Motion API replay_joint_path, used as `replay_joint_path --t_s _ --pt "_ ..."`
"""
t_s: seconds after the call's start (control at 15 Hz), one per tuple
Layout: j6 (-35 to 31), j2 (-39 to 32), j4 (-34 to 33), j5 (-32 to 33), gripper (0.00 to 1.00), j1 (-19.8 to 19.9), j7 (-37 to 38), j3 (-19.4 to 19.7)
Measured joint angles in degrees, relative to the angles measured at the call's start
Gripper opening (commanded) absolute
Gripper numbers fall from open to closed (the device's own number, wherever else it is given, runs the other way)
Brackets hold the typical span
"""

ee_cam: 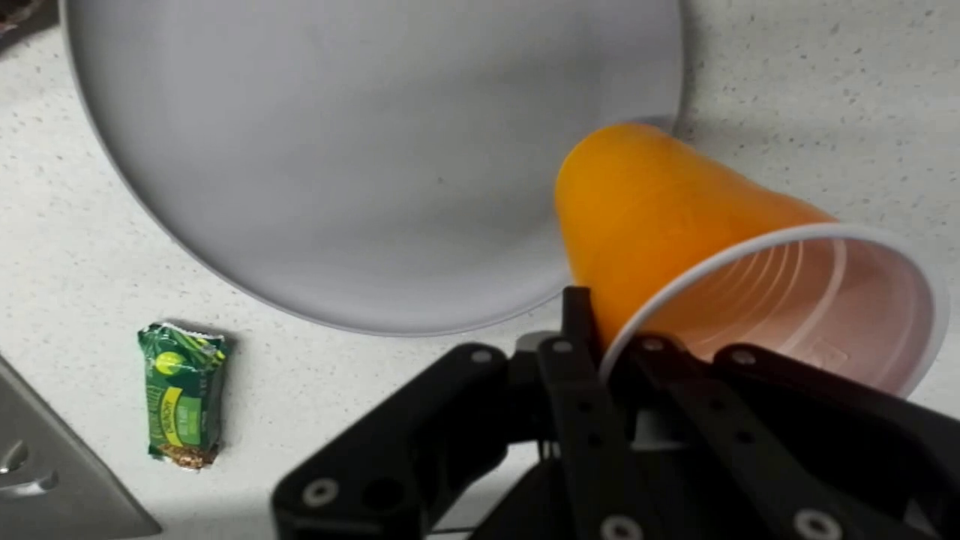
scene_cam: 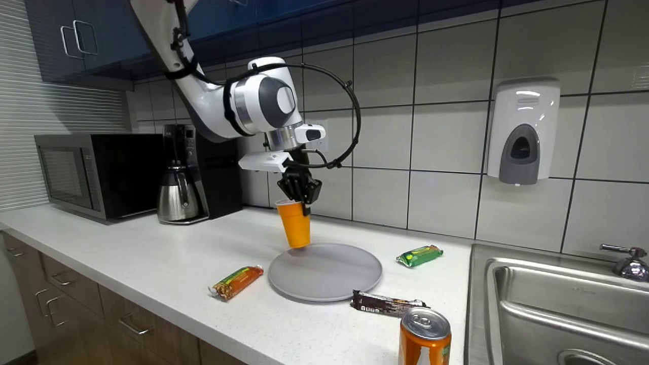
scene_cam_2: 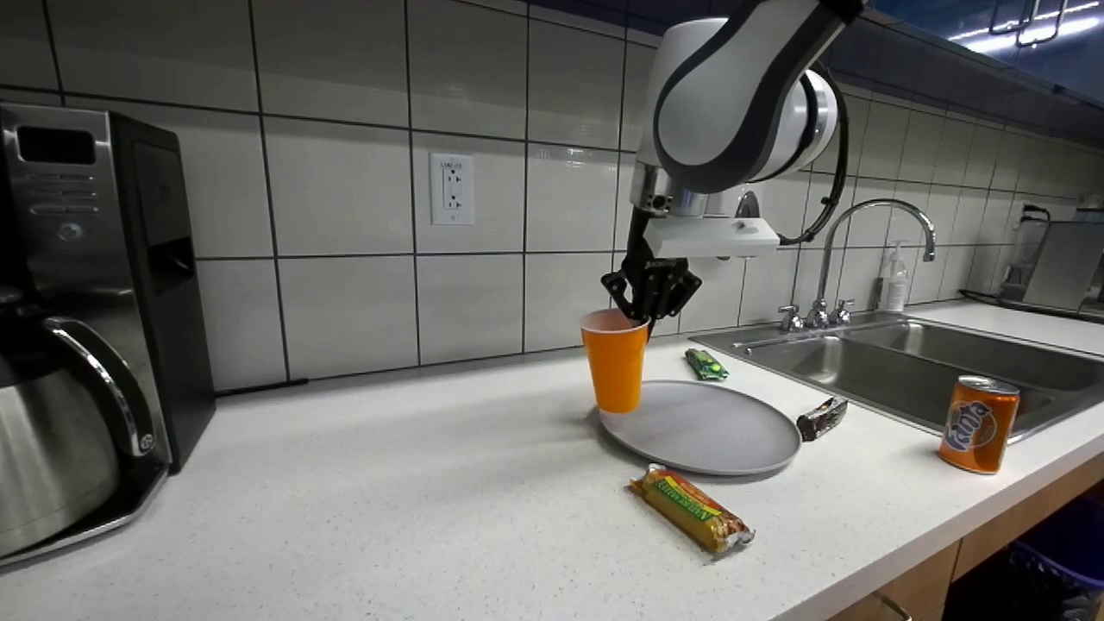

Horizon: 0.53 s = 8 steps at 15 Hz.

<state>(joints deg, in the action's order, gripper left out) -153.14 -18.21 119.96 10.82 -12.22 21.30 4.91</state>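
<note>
Hand (ee_cam: 607,351) pinches tilted orange cup (scene_cam_2: 616,371) at its rim, over the edge of the grey plate (scene_cam: 324,274); contact beneath unconfirmed. Cup is likely light, flexible, easily dented; rim should give the firmest hold.

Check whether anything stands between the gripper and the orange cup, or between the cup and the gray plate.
Nothing visible does. The gripper pinches the orange plastic cup by its rim, and nothing shows between the cup's base and the gray plate; whether they touch, I cannot tell. The green granola bar lies apart from both.
</note>
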Motion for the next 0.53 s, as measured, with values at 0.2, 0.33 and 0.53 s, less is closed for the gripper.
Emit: replay_joint_path --t_s 0.2,0.33,0.53 --pt "0.29 0.59 -0.01 0.00 0.01 -1.22 0.18 -0.72" --pt "0.60 0.75 -0.05 0.00 0.01 -1.76 0.26 -1.51" --pt "1.09 0.76 -0.44 -0.01 0.01 -2.42 0.30 -3.05"
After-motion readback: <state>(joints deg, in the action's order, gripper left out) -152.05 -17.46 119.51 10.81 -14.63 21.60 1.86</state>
